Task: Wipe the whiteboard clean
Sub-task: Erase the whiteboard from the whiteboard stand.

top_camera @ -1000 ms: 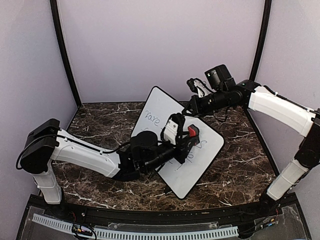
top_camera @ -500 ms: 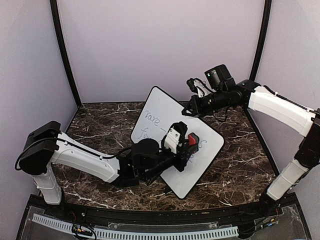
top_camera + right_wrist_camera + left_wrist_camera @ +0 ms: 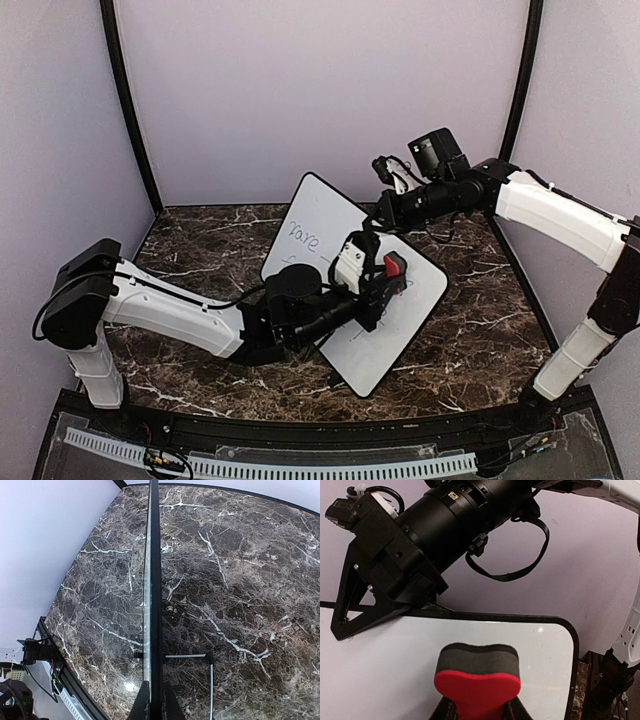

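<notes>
**Board held by its rim, eraser on its face**

The whiteboard [image 3: 318, 212] is held up tilted, turned diamond-wise above the marble table [image 3: 200, 250]. Your right gripper [image 3: 386, 212] is pressed together on the thin black rim at the board's far-right edge. Your left gripper [image 3: 388, 278] pinches the red eraser [image 3: 396, 265] against the board's right part. Handwriting [image 3: 303, 232] shows on the far-left part. Judge the board light, stiff and slick. Hold only the rim and wipe gently, since 1 hard push could skid or twist it.

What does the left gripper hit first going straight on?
Probably the whiteboard face, with its red eraser leading; farther along, the right gripper clamped on the board's edge. Depth unclear.
</notes>
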### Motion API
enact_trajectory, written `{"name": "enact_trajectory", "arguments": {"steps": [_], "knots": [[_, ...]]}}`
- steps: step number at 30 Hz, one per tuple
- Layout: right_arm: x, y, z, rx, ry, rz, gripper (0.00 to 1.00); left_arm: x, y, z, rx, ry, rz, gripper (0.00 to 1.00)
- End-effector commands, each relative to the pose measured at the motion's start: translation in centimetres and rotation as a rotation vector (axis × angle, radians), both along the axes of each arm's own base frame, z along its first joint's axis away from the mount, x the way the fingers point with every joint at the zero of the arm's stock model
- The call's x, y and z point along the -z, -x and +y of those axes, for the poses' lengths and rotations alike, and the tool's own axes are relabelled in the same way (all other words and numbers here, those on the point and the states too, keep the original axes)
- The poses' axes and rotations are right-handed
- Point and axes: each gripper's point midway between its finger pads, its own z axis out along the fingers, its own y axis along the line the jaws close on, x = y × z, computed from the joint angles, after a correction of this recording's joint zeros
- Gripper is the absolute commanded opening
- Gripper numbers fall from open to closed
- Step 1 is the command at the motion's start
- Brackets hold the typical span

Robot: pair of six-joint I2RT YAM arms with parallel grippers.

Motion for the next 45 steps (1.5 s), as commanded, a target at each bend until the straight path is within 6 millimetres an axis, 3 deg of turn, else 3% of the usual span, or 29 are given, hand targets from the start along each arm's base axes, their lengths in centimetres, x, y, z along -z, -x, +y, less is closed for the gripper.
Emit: {"name": "enact_trajectory", "arguments": {"steps": [1,4,7,17,21,23,32,36,40,45], "knots": [[1.6,2.2,1.9,-0.081,0.023,0.054,0.00,5.8,0.1,1.5,0.009,-0.120,0.093,0.02],[1.6,2.2,1.9,-0.082,0.023,0.053,0.00,7.3,0.5,2.3,0.014,-0.136,0.122,0.02],[1.7,2.1,2.0,-0.084,0.021,0.056,0.00,7.5,0.6,2.2,0.014,-0.135,0.126,0.02],[1.9,2.3,1.9,-0.082,0.022,0.059,0.00,2.5,-0.3,-1.1,0.037,-0.070,0.048,0.02],[1.9,2.3,1.9,-0.081,0.025,0.060,0.00,1.1,-0.8,-1.5,0.026,-0.054,0.027,0.02],[1.8,2.3,1.9,-0.081,0.021,0.057,0.00,1.4,-1.0,-1.3,0.020,-0.058,0.034,0.02],[2.0,2.4,1.8,-0.080,0.023,0.059,0.00,6.6,0.4,0.9,0.031,-0.125,0.122,0.02],[1.8,2.4,1.8,-0.079,0.021,0.058,0.00,7.3,0.8,1.2,0.028,-0.135,0.129,0.02],[1.9,2.3,1.8,-0.078,0.020,0.060,0.00,5.9,0.4,0.4,0.024,-0.116,0.106,0.02],[1.8,2.4,1.7,-0.076,0.022,0.062,0.00,2.1,-0.7,-1.2,0.009,-0.067,0.049,0.02]]}}
